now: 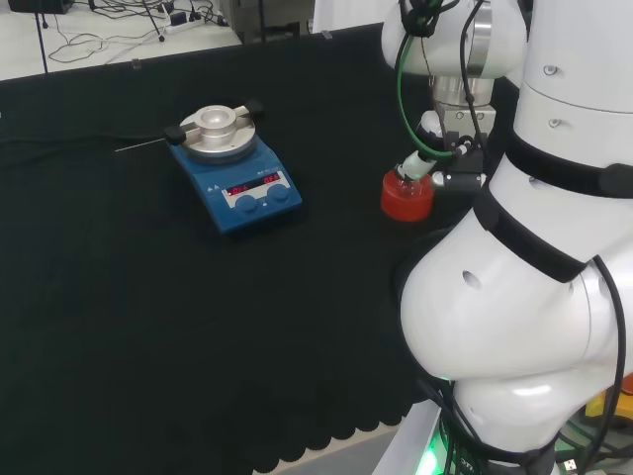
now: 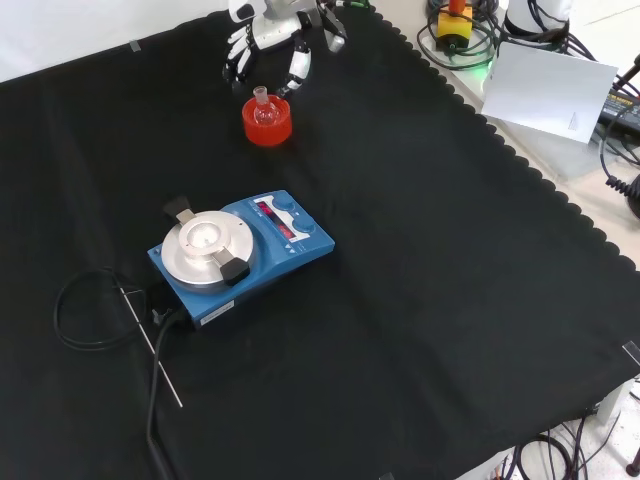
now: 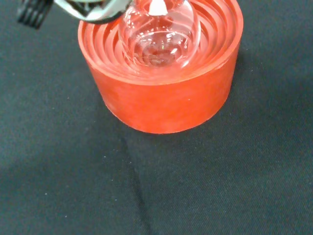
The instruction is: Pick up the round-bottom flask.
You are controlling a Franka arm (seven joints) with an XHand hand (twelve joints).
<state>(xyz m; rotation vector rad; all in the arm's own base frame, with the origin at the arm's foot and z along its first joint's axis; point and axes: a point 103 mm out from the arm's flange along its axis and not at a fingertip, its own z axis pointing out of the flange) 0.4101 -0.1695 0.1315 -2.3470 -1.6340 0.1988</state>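
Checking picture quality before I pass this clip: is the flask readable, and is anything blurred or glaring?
Wrist view: the round-bottom flask is sharp in its red ribbed stand, with small glints on the glass; a blurred part of the hand overlaps the edge. Front view: even light, flask small but visible. Head view: arm links bright white.

The hand (image 2: 268, 38) hovers, fingers spread, just above the round-bottom flask (image 2: 263, 108) in its red stand (image 2: 268, 126) near the counter's (image 2: 420, 300) far edge.

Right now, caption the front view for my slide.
Robot hand hovers open above round-bottom flask in its red ribbed stand.
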